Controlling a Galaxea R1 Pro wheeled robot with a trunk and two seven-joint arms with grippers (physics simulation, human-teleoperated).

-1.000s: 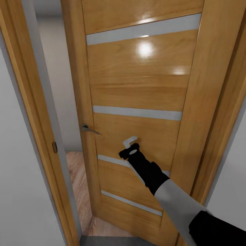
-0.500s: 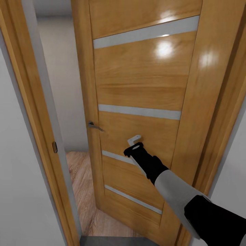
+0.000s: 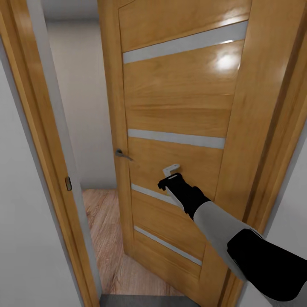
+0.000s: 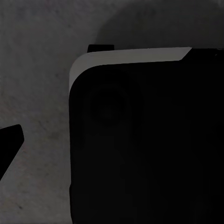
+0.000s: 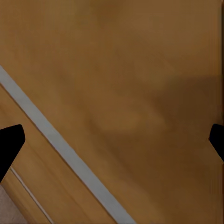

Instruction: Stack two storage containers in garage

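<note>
Our right gripper (image 3: 170, 181), fingers spread wide and empty, pressed against the half-open wooden door (image 3: 183, 111). No containers were visible. We risked clipping the door frame (image 3: 51, 170) while passing.

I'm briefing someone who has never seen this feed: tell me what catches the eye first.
A glossy wooden door with pale horizontal strips dominates the head view, standing ajar. The right end effector is pressed against its panel, below and right of the metal handle. Through the gap at left, light wood plank floor shows beyond.
</note>
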